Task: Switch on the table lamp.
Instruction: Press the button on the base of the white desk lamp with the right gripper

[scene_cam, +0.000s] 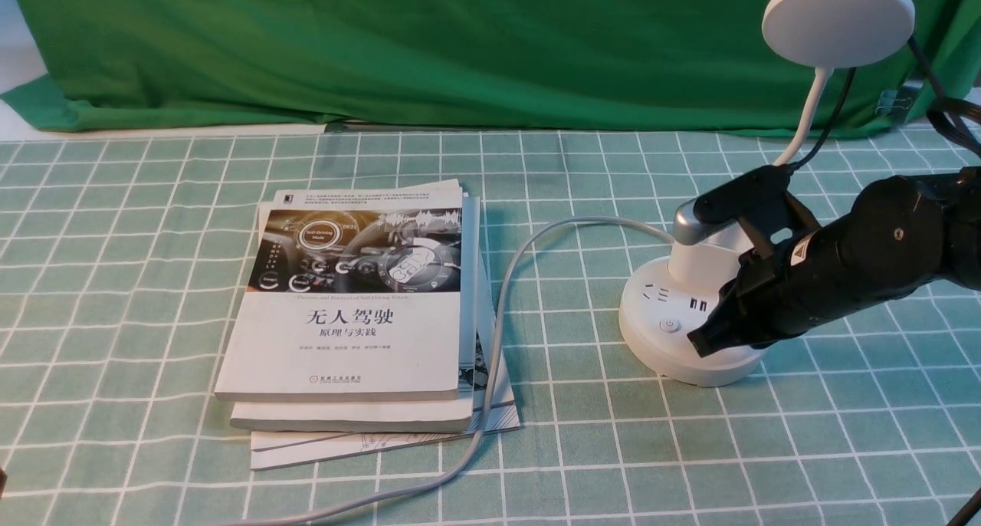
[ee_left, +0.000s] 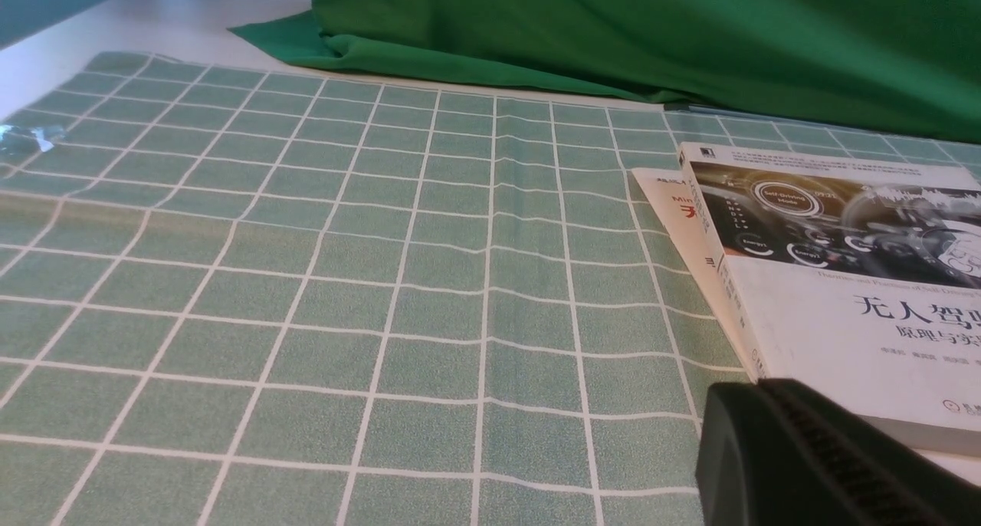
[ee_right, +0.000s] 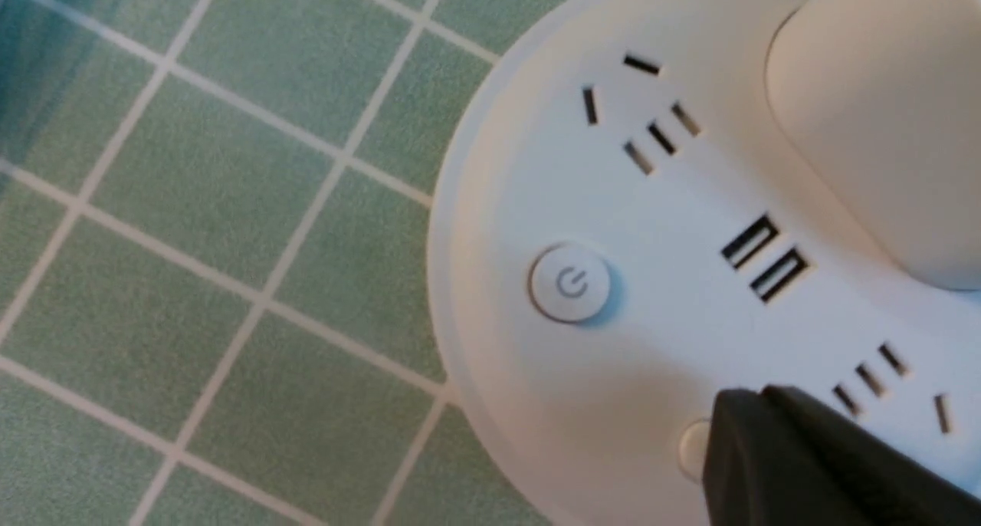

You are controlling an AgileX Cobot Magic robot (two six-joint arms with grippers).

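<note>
The white plastic table lamp with a round disc head stands on the right of the surface. Its round base looks stable, its thin neck bendy; steadying is best done at the base. The small round power button needs only a light push. The right claw is pressed together, empty, over the base; the left claw looks closed too. The white paperback book reads "无人驾驶 原理与实践".

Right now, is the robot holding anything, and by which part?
Nothing is held: the right end effector is shut over the lamp base, and the left end effector is shut too.
</note>
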